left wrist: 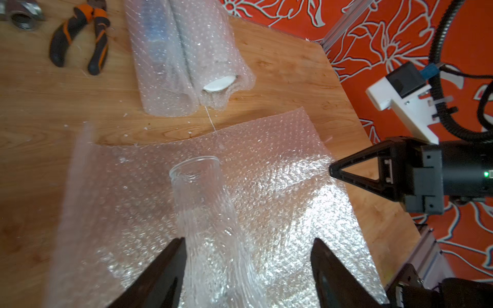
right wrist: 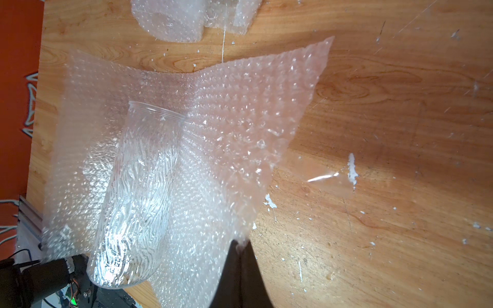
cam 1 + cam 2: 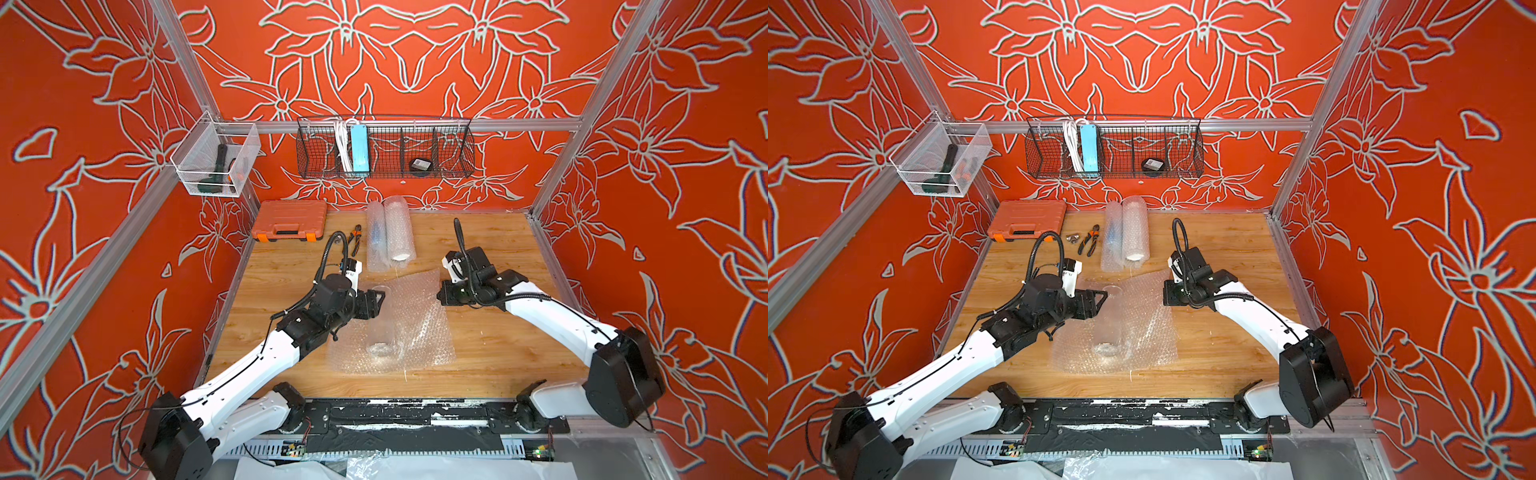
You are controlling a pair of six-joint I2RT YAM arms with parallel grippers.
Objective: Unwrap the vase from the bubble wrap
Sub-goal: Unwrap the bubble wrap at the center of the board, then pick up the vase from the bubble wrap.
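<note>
Your left pincer (image 1: pixel 248 241) stands wide open astride the vase (image 3: pixel 380 320), gripping nothing. The vase lies on the bubble wrap (image 3: pixel 419 328), spread in the middle of the scuffed, white-flecked wooden table (image 3: pixel 498 353). Your right pincer (image 2: pixel 240 248) is pinched shut on the wrap's right edge. Red flowered walls (image 3: pixel 415 62) surround you.

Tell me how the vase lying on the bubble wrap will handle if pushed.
The vase lies on its side and is round, so it will likely roll. It looks like textured glass: probably fragile, fairly heavy. The bubble wrap under it may cushion it.
</note>
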